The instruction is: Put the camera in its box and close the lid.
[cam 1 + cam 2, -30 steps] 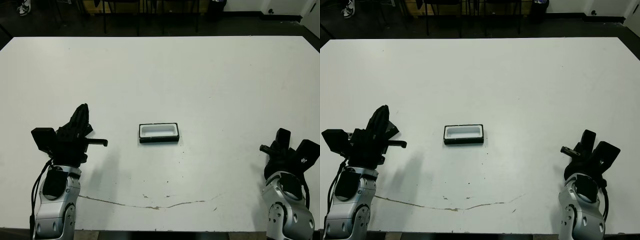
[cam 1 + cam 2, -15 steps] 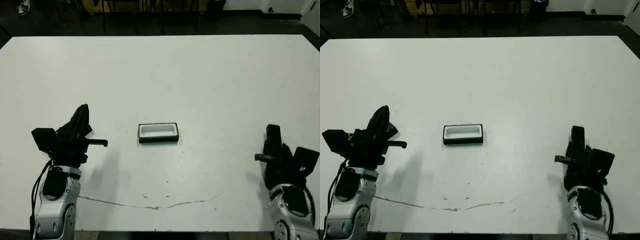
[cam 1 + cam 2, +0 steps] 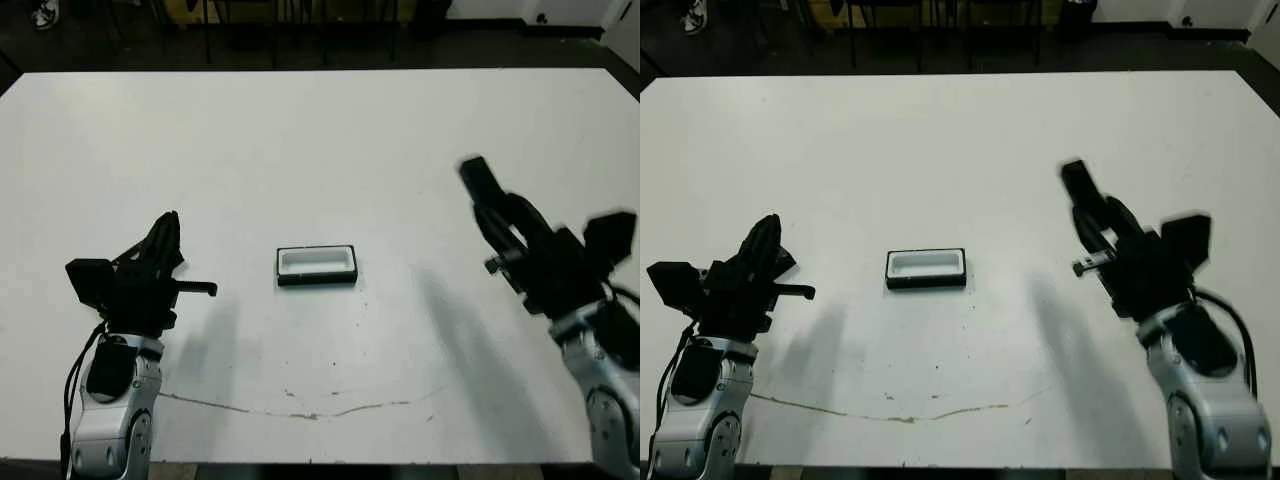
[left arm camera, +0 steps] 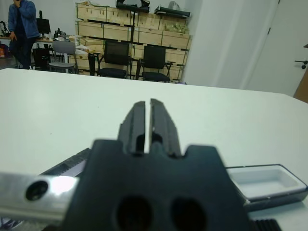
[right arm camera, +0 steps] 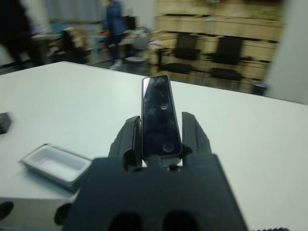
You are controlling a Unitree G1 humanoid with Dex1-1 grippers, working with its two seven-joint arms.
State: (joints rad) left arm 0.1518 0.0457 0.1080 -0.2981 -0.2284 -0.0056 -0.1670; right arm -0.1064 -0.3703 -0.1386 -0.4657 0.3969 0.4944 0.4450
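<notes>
Near the middle of the white table (image 3: 330, 140) the box (image 3: 317, 266) lies open, its white lining bare and nothing in it. The big change is on the right: the right gripper (image 5: 161, 126), which sat low by the table's near edge a second ago, has swung up and forward and now hangs raised over the table, well to the right of the box. Its wrist view shows the camera (image 5: 160, 116) clamped upright between the two black fingers, the slim black bar standing out well past the fingertips. So the camera is in hand and on its way; what remains is to carry it across, lay it lengthwise into the tray and let go.

The left gripper (image 3: 163, 243) has not moved from its place low on the left of the table, fingers pressed almost together with only a thin slit between them in its wrist view. A flat dark piece just beside it may be the lid (image 4: 67, 163), though too little of it shows to be sure. A person (image 4: 24, 21) stands far off in the room beyond the table
</notes>
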